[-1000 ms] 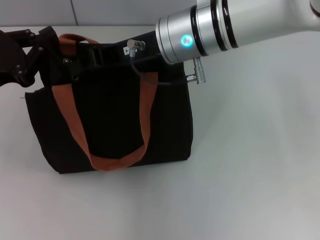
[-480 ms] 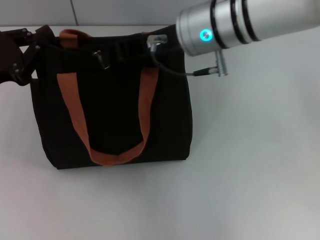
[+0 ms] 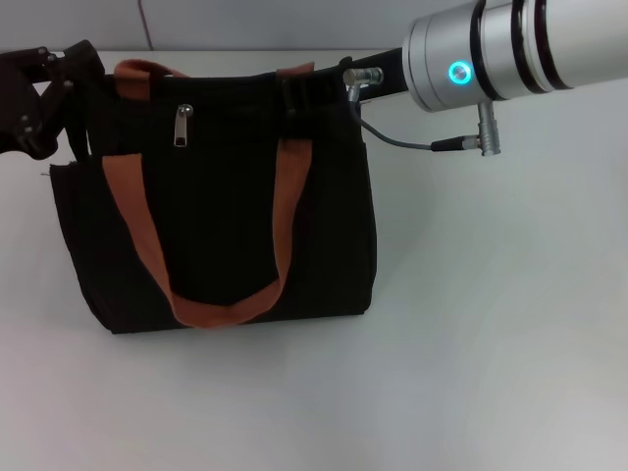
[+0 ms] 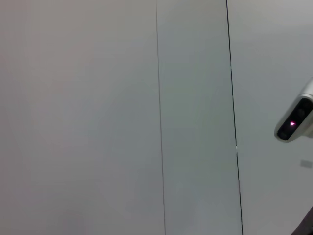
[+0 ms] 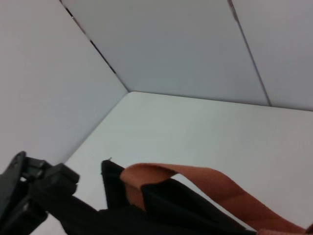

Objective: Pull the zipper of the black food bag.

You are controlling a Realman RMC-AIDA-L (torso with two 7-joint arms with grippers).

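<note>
Head view: black food bag [image 3: 226, 226] upright, centre-left | zipper [image 3: 183, 125] seen hanging upper left, ungripped | left gripper [image 3: 44, 98] clamped on bag corner, upper left | right gripper at top edge, upper centre, finger state cannot be told | progress judged unclear; pull possibly left.

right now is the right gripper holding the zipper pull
No, the zipper pull hangs free on the black food bag, well apart from the right arm at the bag's far corner.

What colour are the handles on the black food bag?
Rust-orange; the handles on the black food bag show best in the head view.
</note>
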